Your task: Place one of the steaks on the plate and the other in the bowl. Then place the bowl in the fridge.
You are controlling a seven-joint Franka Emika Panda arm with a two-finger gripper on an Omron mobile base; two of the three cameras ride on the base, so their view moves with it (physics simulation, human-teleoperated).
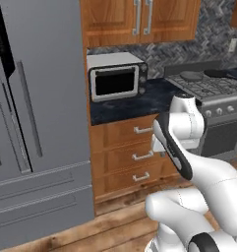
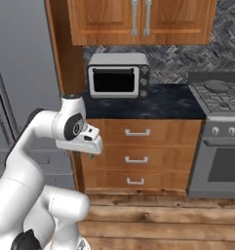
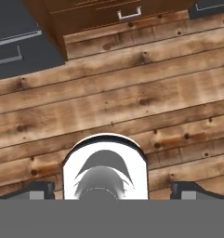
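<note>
Your biggest hazard is the tall grey steel fridge (image 1: 39, 123), filling the 9 o'clock side of the left base view. Its doors look shut, apart from a dark strip at its top left that I cannot read, so the last step will likely need a door pulled by a long bar handle. With the white arm folded this tightly against its own body, I judge a wide swing could clip the fridge face or the wooden drawer fronts (image 2: 138, 151).

The dark speckled countertop (image 2: 153, 105) carries a silver toaster oven with a black window (image 2: 118, 75) at 12 o'clock in the right base view; reaching past it carelessly could knock it. The grey gas stove (image 1: 213, 91) sits at 2 o'clock in the left base view.

I can point you to no steaks, plate or bowl from here, so searching comes first. The fridge's contents are hidden.

The end effector (image 3: 111, 189) is released and empty, its tips spread wide, pointing down at the plank floor (image 3: 132, 102).
</note>
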